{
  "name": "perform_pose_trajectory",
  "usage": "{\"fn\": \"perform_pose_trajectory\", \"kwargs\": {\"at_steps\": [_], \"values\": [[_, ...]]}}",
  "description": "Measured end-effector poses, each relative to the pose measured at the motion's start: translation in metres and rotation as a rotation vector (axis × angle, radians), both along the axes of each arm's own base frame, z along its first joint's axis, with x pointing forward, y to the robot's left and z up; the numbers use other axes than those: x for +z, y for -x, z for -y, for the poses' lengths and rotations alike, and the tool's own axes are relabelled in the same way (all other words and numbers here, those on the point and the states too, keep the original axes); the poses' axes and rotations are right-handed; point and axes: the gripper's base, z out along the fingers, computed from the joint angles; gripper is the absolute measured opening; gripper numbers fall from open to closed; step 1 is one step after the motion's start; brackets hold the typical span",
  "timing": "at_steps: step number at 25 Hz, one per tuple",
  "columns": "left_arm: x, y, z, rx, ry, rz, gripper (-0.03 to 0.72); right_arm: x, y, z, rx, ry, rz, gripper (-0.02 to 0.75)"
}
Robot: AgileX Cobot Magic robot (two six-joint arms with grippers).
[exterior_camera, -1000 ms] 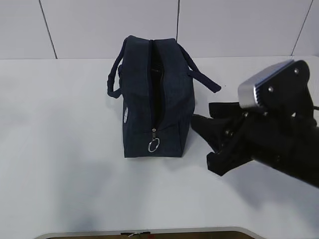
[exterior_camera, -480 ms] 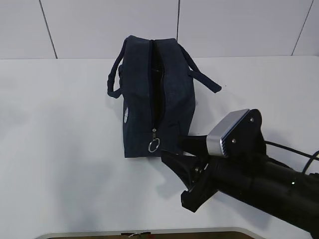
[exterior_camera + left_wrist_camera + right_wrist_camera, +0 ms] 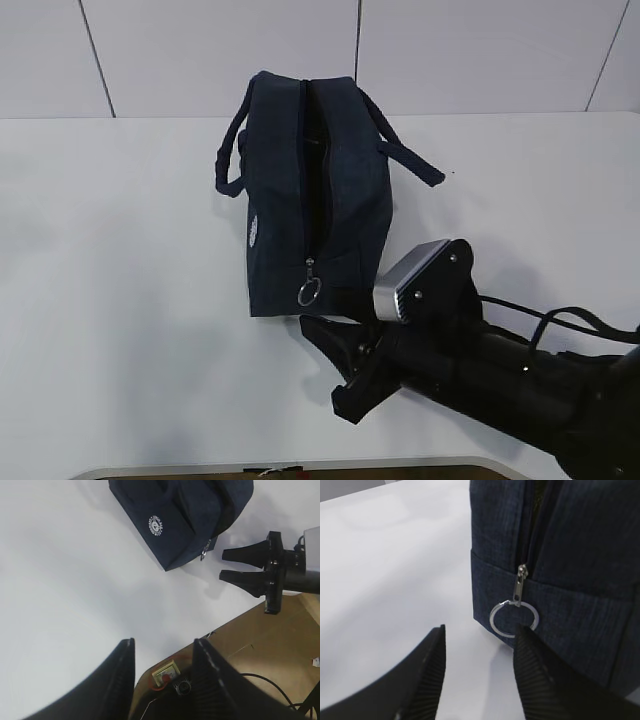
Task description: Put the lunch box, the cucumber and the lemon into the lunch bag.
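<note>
The dark navy lunch bag (image 3: pixel 300 190) stands on the white table, handles hanging to both sides. A dark gap runs along its zipper. The slider with its metal ring pull (image 3: pixel 309 291) hangs at the near end. My right gripper (image 3: pixel 322 365) is open and empty, low over the table just in front of that end. In the right wrist view the ring pull (image 3: pixel 514 620) sits just above the tip of the right-hand finger (image 3: pixel 530 660). My left gripper (image 3: pixel 164 642) is open and empty, high over the table's front edge. The lunch box, cucumber and lemon are out of view.
The table's rounded front edge (image 3: pixel 290 466) lies close behind my right arm. In the left wrist view a brown surface (image 3: pixel 280 645) with cables shows beyond that edge. A tiled wall (image 3: pixel 220 50) stands behind the bag.
My right arm has swung from the bag's right side down and to the left, ending in front of the bag's near end by the ring pull. The bag has not moved.
</note>
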Motion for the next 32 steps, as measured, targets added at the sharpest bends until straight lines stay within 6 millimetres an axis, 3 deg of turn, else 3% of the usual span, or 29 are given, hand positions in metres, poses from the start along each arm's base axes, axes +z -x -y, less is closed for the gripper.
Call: {"fn": "perform_pose_trajectory", "kwargs": {"at_steps": [18,32], "values": [[0.000,0.000,0.000,0.000,0.000,0.000,0.274,-0.014,-0.023,-0.008,-0.086,-0.017,-0.014,0.364],[0.000,0.000,0.000,0.000,0.000,0.000,0.274,-0.015,-0.027,-0.015,-0.045,-0.014,-0.043,0.364]]}}
